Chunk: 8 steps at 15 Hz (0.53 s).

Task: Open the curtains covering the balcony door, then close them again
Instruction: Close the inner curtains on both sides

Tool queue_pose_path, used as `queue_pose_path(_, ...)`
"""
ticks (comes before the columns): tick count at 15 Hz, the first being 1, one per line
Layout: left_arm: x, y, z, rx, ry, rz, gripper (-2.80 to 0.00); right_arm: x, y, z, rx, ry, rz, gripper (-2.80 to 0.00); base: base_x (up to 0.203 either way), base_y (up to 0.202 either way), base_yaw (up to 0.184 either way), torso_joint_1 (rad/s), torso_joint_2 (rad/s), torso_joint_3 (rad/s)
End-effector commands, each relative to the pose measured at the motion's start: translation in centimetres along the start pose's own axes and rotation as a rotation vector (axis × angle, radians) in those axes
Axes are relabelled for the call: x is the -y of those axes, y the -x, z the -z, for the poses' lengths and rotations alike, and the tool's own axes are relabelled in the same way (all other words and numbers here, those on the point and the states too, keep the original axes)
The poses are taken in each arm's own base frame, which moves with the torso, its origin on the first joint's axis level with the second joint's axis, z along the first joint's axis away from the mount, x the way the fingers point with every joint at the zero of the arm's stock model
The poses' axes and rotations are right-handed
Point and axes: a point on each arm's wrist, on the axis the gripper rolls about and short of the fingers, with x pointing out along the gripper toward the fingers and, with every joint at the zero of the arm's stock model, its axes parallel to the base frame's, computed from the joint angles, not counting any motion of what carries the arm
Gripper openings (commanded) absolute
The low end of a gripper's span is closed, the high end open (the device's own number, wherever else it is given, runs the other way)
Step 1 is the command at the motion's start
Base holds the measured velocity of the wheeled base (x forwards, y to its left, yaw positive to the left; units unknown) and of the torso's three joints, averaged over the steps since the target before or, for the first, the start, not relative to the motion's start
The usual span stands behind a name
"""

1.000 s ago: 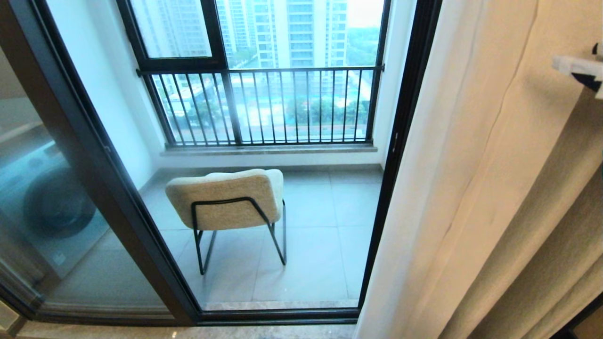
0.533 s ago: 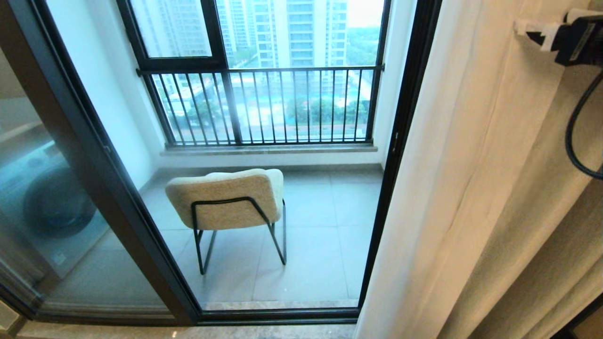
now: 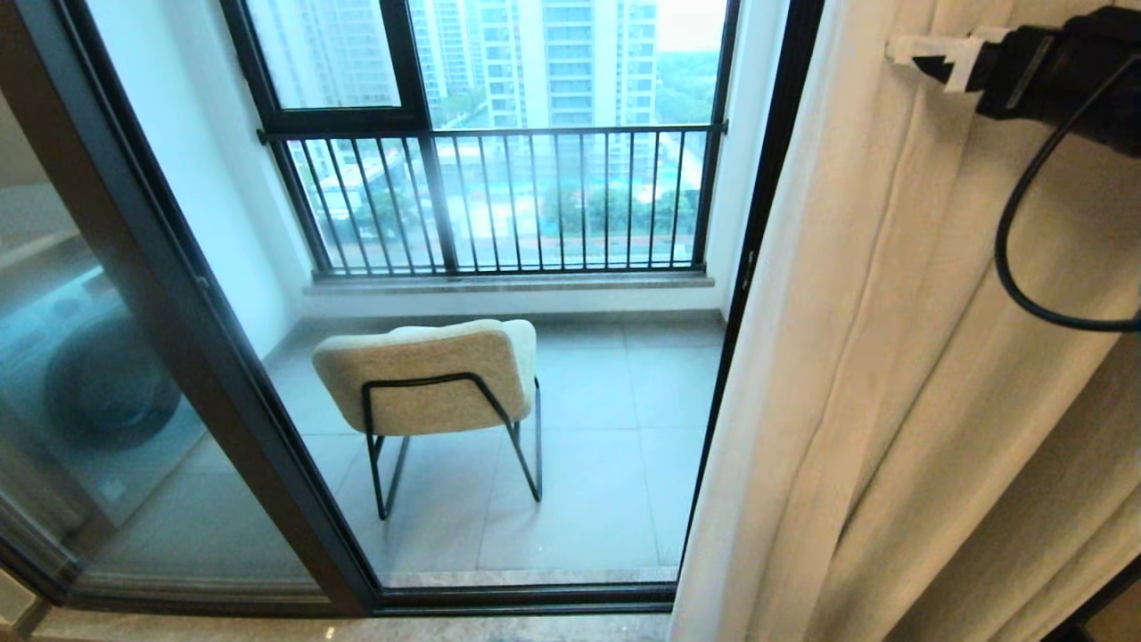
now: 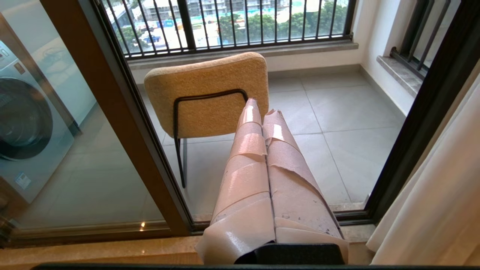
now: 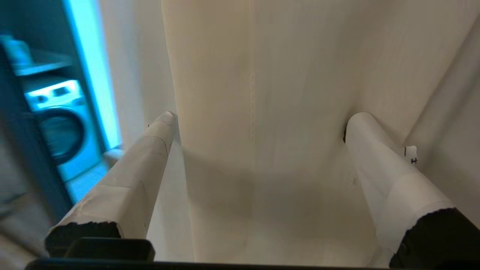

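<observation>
Two grippers here. Right gripper up high on the right, fingers spread wide around a fold of the curtains, nothing pinched. The head view shows the curtains bunched at the right, with the balcony door bare. Left gripper low and near, taped fingers pressed together, holding nothing. Only its wrist view shows that. Chair far past the glass, washer on the left.
</observation>
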Motion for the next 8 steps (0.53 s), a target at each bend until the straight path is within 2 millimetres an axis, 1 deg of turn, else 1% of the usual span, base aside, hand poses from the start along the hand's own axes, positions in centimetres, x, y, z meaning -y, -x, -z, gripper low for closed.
queue_pose_path(1, 0.0, 0.0, 0.0, 0.001, 0.001, 0.0, -2.8, -1.2, -1.0, -0.4, 0.017, -0.008, -0.059, 0.0, 0.0, 0.0, 0.0, 0.0, 0.0, 0.0)
queue_pose_path(4, 0.0, 0.0, 0.0, 0.001, 0.0, 0.0, -2.8, -1.8, -3.5, 0.1, 0.028, -0.009, -0.094, 0.0, 0.0, 0.0, 0.0, 0.0, 0.0, 0.0)
queue_pose_path(6, 0.0, 0.0, 0.0, 0.001, 0.001, 0.0, -2.8, -1.9, -5.2, 0.8, 0.029, -0.005, -0.101, 0.0, 0.0, 0.0, 0.0, 0.0, 0.0, 0.0)
queue_pose_path(8, 0.0, 0.0, 0.0, 0.001, 0.0, 0.0, -2.8, -1.9, -6.8, 1.7, 0.025, 0.022, -0.065, 0.0, 0.0, 0.0, 0.0, 0.0, 0.0, 0.0)
